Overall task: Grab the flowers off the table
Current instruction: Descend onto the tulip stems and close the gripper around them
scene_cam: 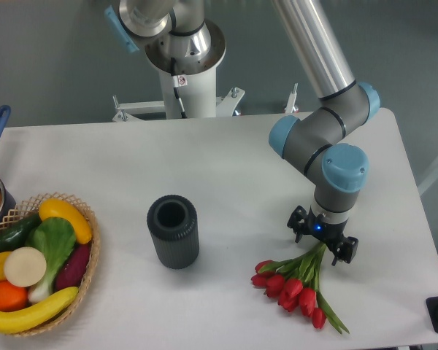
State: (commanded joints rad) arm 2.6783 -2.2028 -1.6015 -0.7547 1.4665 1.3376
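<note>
**Camera view: gripper poised over the stem end of the tulips**

Camera view from the front takes the dark ribbed cylinder vase (173,232) as its landmark: it stands upright near the middle of the white table (226,168). The flowers (296,282), a bunch of red tulips, lie flat on the table to the right of the vase and slightly nearer the camera, well apart from it.

The bunch has a clear long axis. Its red heads cluster at the end nearer the vase and the front edge, and the green stems run up and away to the right, converging beneath the gripper (323,243). So the flowers lie from the gripper toward the lower left, and the gripper sits at the stem end, not over the blooms.

The gripper points downward, its two dark fingers spread on either side of the stem bundle, roughly across the stems' direction. The jaws look parted, with green stalk visible between them; I cannot tell whether they touch the stems or the table.

My judgement is that the coming move turns on this crosswise alignment: closing here would catch the gathered stems, while the heavier heads would hang toward the vase side.

Left of the vase, at the table's edge, sits a wicker basket (87,255) of fruit and vegetables.
</note>
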